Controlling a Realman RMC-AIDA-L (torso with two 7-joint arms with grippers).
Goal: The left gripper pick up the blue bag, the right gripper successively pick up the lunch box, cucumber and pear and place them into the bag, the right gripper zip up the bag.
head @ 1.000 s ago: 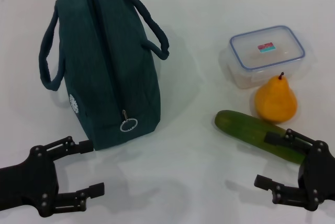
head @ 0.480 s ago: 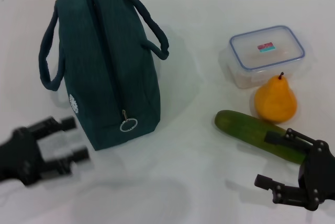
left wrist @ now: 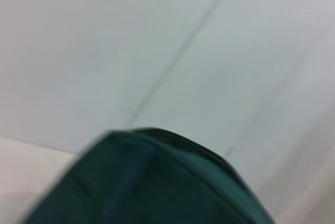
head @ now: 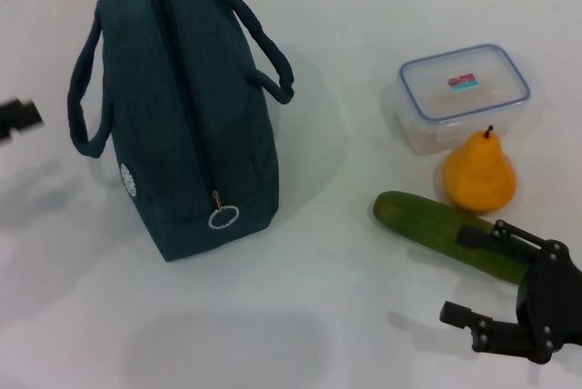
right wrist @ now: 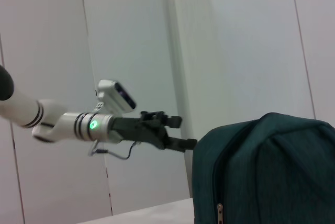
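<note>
The left gripper (right wrist: 175,131) hangs in the air beside the blue bag's top in the right wrist view, its two fingers spread and holding nothing; in the head view only a dark tip shows at the left edge of the frame, level with the bag's handle. The blue bag (head: 177,107) stands upright in the upper left of the head view, its long axis running from the far table edge toward the camera, zipper ridge on top, ring pull (head: 223,216) hanging at the near end.

The right gripper (head: 496,284) sits at the lower right, fingers apart and empty, just over the cucumber's near end. The cucumber (head: 446,232) lies diagonally, pointing from centre-right down to the right edge. The pear (head: 479,174) stands just behind it, stem up, with the lunch box (head: 464,94) behind the pear, lid on.
</note>
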